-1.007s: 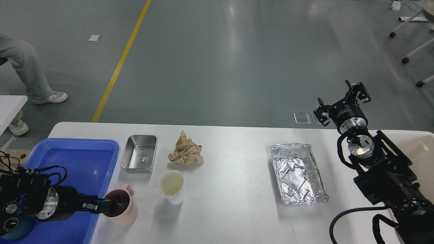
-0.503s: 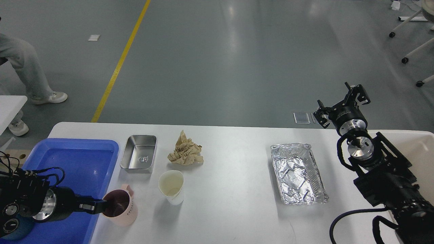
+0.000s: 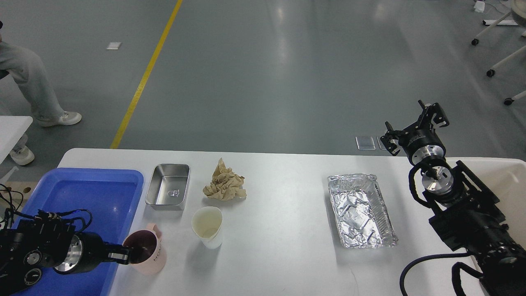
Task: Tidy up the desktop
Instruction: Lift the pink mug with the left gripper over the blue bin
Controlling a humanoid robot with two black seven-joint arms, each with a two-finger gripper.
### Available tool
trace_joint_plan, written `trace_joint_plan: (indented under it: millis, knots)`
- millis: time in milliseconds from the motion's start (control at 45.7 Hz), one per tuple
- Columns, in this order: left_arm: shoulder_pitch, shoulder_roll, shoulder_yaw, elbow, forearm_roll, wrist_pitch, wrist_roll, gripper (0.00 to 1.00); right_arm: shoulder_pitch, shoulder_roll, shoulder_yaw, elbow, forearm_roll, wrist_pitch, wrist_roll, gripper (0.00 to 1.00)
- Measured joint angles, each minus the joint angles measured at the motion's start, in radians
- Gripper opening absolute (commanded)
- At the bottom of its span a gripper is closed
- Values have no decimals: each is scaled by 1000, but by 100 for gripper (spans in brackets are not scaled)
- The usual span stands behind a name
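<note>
A grey shop floor with a yellow line is stretching out behind the desktop (image 3: 279, 197), the white top filling the lower half of the view, and there is clutter on it waiting to be cleared. At the left edge a blue tray (image 3: 88, 181) is sitting, with a steel tin (image 3: 168, 191) just beside it, a crumpled paper wad (image 3: 224, 183) next along, and a paper cup (image 3: 207, 226) near the front. Over on the right a foil tray (image 3: 361, 209) is lying by itself, and a beige bin (image 3: 511, 181) is showing at the far right edge.

The left gripper (image 3: 128, 255) is reaching in from the tray side, with its tip at the rim of a pink mug (image 3: 146, 251); one finger seems to be dipping inside the mouth, but whether it is actually pinching the wall, nobody can tell from here. The right gripper (image 3: 413, 123) is hovering high past the far edge, fingers spread wide, holding nothing.

So the step in hand looks like the mug, probably heading for the blue tray alongside. The next move calls for a firm pinch on the rim, a clean lift to clear the tray's lip, and a short carry left without knocking the paper cup nearby.
</note>
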Motion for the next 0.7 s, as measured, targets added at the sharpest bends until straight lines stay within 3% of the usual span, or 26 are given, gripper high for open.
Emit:
trace_joint_plan:
  millis: [219,700]
  knots:
    - [6,-3,0,4,0,-7,-2,1,0,1,0,0,-2,0,0,100]
    - [-11,32,-14,-17,6,-17,-50,2,0,2,0,0,-3,-1,0,100]
